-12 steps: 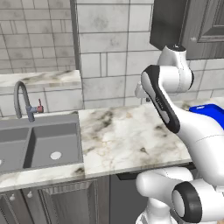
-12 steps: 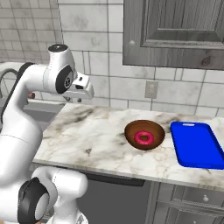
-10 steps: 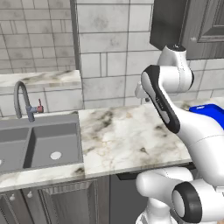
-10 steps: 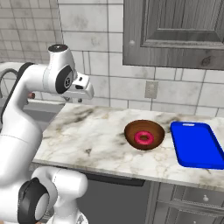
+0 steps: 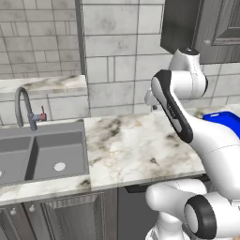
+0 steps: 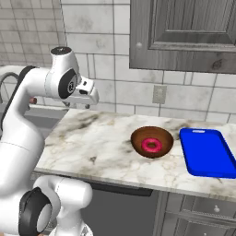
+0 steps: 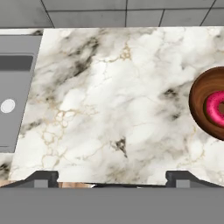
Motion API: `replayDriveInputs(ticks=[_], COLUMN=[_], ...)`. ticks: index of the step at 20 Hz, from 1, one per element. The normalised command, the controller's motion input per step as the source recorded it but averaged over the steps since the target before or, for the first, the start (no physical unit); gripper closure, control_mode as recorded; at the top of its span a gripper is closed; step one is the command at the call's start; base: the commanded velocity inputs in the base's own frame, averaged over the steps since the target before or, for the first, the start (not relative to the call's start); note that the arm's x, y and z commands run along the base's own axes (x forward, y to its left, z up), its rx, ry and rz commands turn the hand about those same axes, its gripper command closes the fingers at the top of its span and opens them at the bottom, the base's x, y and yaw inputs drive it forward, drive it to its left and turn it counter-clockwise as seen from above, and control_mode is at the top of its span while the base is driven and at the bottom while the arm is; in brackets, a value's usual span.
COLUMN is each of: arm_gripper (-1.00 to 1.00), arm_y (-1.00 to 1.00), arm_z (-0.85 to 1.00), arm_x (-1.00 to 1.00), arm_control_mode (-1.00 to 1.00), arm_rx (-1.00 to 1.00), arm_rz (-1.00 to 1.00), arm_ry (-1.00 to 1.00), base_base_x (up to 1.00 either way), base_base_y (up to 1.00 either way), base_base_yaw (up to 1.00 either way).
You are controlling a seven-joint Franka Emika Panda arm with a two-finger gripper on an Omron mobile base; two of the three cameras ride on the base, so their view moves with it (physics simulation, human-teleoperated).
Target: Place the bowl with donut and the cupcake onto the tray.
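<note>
Right now I have the tool (image 7: 112, 175) hanging high over the marble surface (image 6: 101, 143), its 2 fingertips (image 7: 43, 177) spread wide with nothing between them. Looking down from the hand, bare marble lies directly beneath, and the bowl (image 7: 209, 107) sits off at the right edge of that view with the donut (image 7: 215, 108) inside it. From the right base camera, the bowl (image 6: 152, 142) with its pink donut (image 6: 151, 145) rests just beside the blue tray (image 6: 206, 152), not on it. Left of the surface is the sink (image 5: 37, 152) with its faucet (image 5: 26, 108).
</note>
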Motion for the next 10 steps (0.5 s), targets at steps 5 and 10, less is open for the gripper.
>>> replayDriveInputs(ticks=[5,10], arm_gripper=[-1.00,-1.00], arm_y=[-0.06,0.00], arm_z=[0.00,0.00], arm_x=[-0.20,0.00], arm_control_mode=[1.00,1.00], arm_rx=[0.00,0.00], arm_rz=[-0.01,0.00], arm_ry=[0.00,0.00], base_base_x=[-0.08,-0.33], base_base_y=[-0.04,-0.34], base_base_yaw=[-0.01,-0.04])
